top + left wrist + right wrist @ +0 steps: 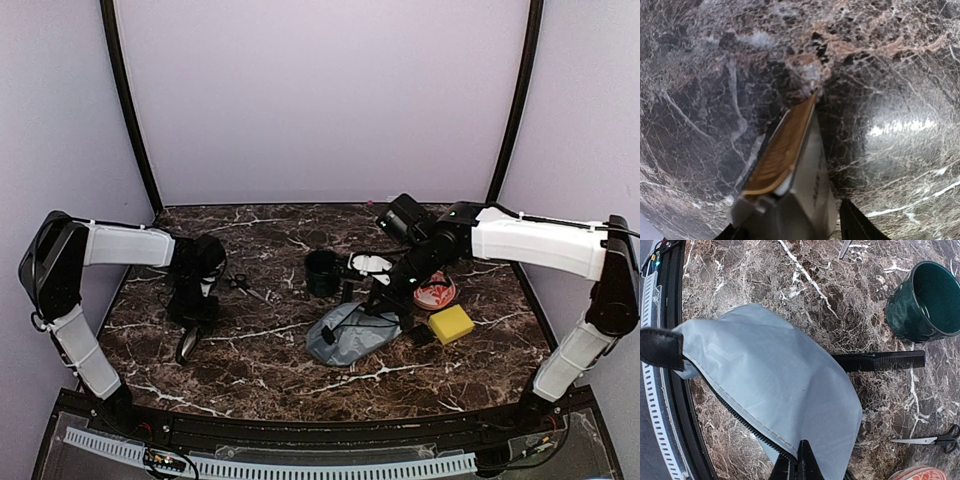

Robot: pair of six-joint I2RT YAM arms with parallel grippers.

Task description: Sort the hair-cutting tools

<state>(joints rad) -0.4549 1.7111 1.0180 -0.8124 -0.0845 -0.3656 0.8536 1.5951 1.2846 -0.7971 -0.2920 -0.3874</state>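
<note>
L claw on left side of marble table, fingers either side of clipper, whose tip points to near edge, right down at the marble. Can't tell if fingers press it or just stand around it. R claw closed, pinching zip edge of grey pouch at table centre. Black comb flat btw pouch & green cup, one end under pouch. One scissors btw L arm & cup, other scissors near red-white plate. Yellow sponge just near-right of plate
</note>
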